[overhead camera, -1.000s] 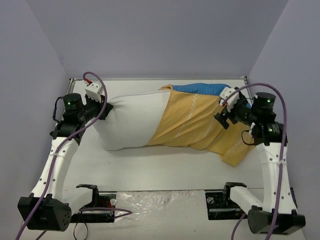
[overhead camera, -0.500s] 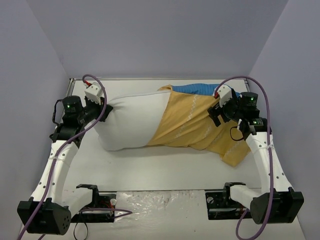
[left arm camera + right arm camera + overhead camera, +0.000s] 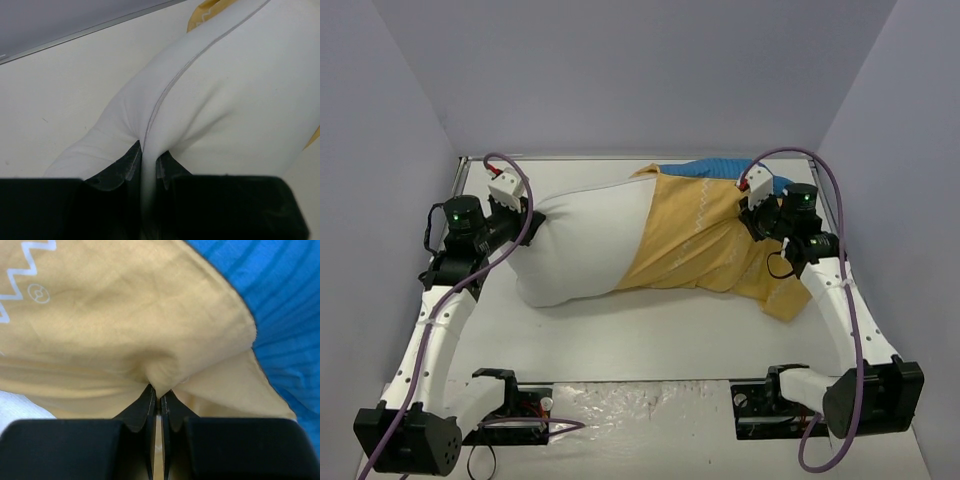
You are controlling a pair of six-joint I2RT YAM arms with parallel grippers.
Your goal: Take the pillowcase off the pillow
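The white pillow (image 3: 585,245) lies across the table, its left half bare. The pillowcase (image 3: 705,240), mustard side out with white zigzags and a blue striped strip along the back, covers the right half. My left gripper (image 3: 528,218) is shut on the pillow's left end; the left wrist view has white pillow (image 3: 225,100) fabric pinched between the fingers at the left gripper (image 3: 148,160). My right gripper (image 3: 752,222) is shut on a fold of the pillowcase (image 3: 125,325) near its right end, the fold bunched at the right gripper (image 3: 160,396).
Grey walls stand on three sides. A metal rail (image 3: 580,158) runs along the table's back edge. Bare white table (image 3: 650,330) lies between the pillow and the arm bases. A loose pillowcase flap (image 3: 785,298) droops near my right arm.
My right arm swung left onto the pillowcase and its jaws closed on a fold of the mustard fabric. The left gripper kept its hold on the pillow.
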